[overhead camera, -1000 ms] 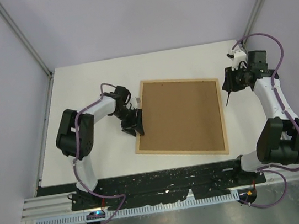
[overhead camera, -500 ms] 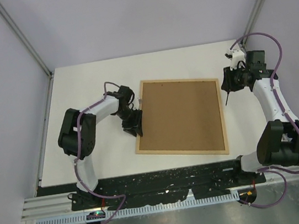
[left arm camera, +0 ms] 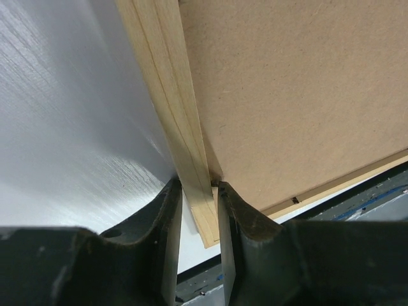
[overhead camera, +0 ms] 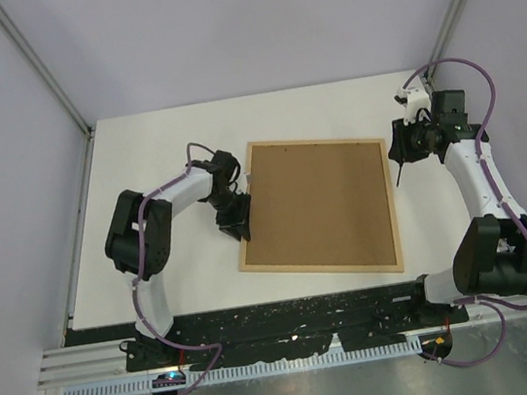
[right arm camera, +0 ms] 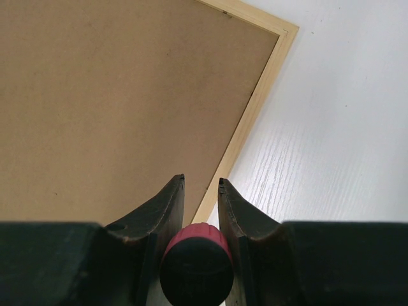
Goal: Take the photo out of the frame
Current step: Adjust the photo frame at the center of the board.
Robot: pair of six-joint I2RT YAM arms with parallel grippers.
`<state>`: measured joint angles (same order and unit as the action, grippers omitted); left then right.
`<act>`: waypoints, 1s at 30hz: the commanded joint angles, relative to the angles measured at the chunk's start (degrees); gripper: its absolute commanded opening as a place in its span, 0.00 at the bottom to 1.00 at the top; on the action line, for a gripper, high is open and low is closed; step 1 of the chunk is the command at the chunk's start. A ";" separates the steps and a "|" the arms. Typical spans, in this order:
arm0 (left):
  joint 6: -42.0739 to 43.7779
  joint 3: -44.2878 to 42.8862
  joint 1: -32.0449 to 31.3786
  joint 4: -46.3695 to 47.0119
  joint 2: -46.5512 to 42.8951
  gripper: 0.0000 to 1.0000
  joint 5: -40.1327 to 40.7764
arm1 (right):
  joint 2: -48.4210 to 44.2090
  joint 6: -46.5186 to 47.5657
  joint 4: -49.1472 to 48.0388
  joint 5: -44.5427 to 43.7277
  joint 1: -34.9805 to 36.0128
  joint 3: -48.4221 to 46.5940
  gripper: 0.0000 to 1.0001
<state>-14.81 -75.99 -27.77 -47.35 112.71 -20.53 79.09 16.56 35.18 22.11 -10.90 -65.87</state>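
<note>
We see a white tabletop carrying everything. On it lies the frame, flat and slightly askew between the two arms, its thin pale wood strips bordering a brown backing board that faces up. The photo is hidden from us under that board.

The left arm reaches across to the frame's left side, and the right arm bends up towards the frame's far right corner.

The left tool sits on the frame's left strip, near its near corner. In the left wrist view, this tool pinches the wood strip, one of its fingers on the outer side over the tabletop and the other on the inner side against the board.

The right tool hangs just beside the frame's right edge, off the wood. It is clamped on a screwdriver, whose round red handle fills the gap between its fingers.
</note>
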 commanded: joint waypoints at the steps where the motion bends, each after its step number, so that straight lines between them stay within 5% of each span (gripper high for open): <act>1: 0.22 -0.65 -0.53 1.47 1.99 0.29 2.17 | -2.01 0.05 -1.96 -0.57 0.44 -0.40 0.08; 13: -1.10 4.79 4.12 8.23 -0.55 0.00 -7.32 | -1.31 1.20 -1.78 -0.31 0.52 0.12 0.08; 22: -1.80 8.31 6.85 12.55 -2.14 0.00 -11.37 | -0.60 -0.03 -0.11 2.32 0.44 -1.89 0.08; 26: -1.80 6.12 6.68 9.31 -2.14 0.24 -8.83 | -0.78 -0.47 0.42 1.45 0.52 -2.60 0.08; 30: -0.92 3.74 5.10 5.35 -1.44 0.28 -4.17 | -1.22 -0.74 -0.20 0.31 1.05 -2.25 0.08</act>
<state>-17.39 -69.60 -21.47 -40.42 110.85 -31.44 79.11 16.53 35.90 22.96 -10.50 -65.65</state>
